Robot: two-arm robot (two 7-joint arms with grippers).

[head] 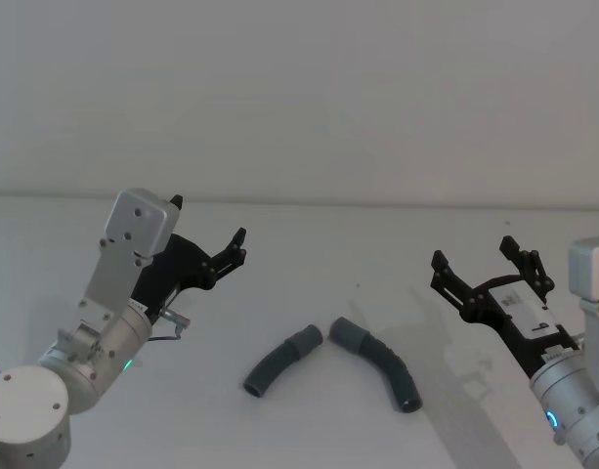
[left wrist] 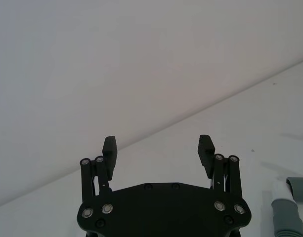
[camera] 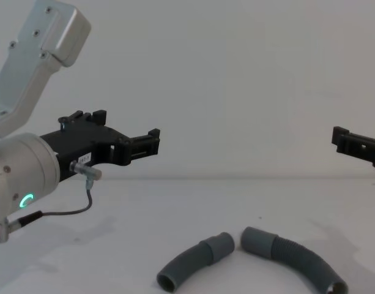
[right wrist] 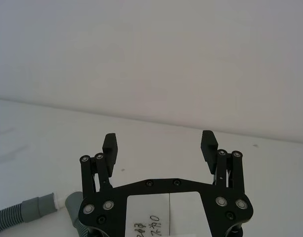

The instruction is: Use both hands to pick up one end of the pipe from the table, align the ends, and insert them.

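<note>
The left gripper [head: 209, 223], fingers spread wide and empty, hangs above the table [head: 309, 430] to the left of and behind the thinner hose piece [head: 278, 363], well apart from it, with bare white surface all around. That piece lies curved on the table, its narrow cuff [head: 307, 340] near but not touching the wide cuff [head: 346, 334] of the thicker hose piece [head: 387, 369] just to its right. Farther right of the thinner piece, the right gripper [head: 473, 254] hovers, equally wide open and empty.
</note>
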